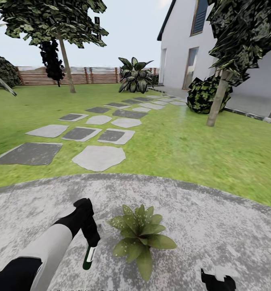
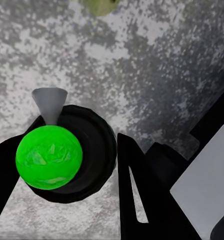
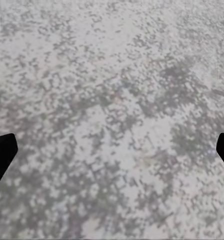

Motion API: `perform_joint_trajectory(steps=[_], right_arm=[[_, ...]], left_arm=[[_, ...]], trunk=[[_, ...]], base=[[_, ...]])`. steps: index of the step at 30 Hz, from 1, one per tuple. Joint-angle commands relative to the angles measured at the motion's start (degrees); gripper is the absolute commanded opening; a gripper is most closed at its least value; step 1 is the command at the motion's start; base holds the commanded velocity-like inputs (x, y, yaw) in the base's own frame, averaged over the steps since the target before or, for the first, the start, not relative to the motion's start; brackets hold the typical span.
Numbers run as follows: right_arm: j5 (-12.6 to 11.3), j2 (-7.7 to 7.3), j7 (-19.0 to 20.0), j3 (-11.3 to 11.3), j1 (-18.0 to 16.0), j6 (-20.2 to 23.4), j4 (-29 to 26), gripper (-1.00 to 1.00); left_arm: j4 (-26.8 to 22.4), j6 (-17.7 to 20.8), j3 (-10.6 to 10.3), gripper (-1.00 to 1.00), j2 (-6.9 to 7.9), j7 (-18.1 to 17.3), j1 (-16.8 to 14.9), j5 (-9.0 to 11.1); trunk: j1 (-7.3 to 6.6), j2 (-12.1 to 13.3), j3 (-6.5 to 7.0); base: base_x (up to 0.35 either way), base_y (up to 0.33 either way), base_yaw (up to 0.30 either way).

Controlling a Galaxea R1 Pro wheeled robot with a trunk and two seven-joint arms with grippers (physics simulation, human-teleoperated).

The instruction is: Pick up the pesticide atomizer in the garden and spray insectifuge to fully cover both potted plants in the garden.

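My left gripper is shut on the pesticide atomizer, a slim dark green bottle with a white label band that hangs over the grey stone patio. In the left wrist view the atomizer's bright green end and grey nozzle sit between my black fingers. One potted plant, a low rosette of speckled leaves, stands just right of the bottle, apart from it. A leaf tip shows at that view's edge. My right gripper hovers open over bare stone. The second potted plant is out of view.
Beyond the patio lies green lawn with a path of stepping stones leading to a white house. A tree trunk and dark bush stand at right; a brown fence closes the back.
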Motion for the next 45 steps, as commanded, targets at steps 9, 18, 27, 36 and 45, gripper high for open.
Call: perform_joint_trajectory(steps=[9, 18, 27, 36, 45], right_arm=[[0.6, -0.01, -0.2, -0.3, 0.0, -0.3, 0.1, 1.0], [0.6, 0.05, -0.2, -0.3, 0.0, -0.3, 0.1, 1.0], [0.6, 0.05, -0.3, -0.3, 0.0, -0.3, 0.1, 1.0], [0.6, 0.05, -0.3, -0.3, 0.0, -0.3, 0.1, 1.0], [0.6, 0.05, -0.3, -0.3, 0.0, -0.3, 0.1, 1.0]], left_arm=[[-0.3, 0.6, -0.1, -1.0, -0.2, -0.2, -0.1, -0.2], [0.2, 0.6, 0.0, -1.0, -0.03, -0.1, 0.0, -0.2], [0.5, 0.6, 0.3, -1.0, 0.27, 0.4, 0.1, -0.2], [0.6, 0.6, 0.5, -1.0, 0.22, 1.5, 0.1, -0.2], [0.6, 0.6, 0.5, -1.0, -0.29, 1.5, 0.1, -0.1]], trunk=[[-0.01, 0.0, -0.05], [-0.01, 0.0, -0.05], [-0.01, 0.0, -0.05], [-0.01, 0.0, -0.05], [-0.01, 0.0, -0.05]], base=[[0.006, -0.036, 0.162], [0.018, -0.061, 0.079], [0.0, 0.0, 0.26], [0.0, -0.148, 0.047], [0.0, -0.273, 0.232]])
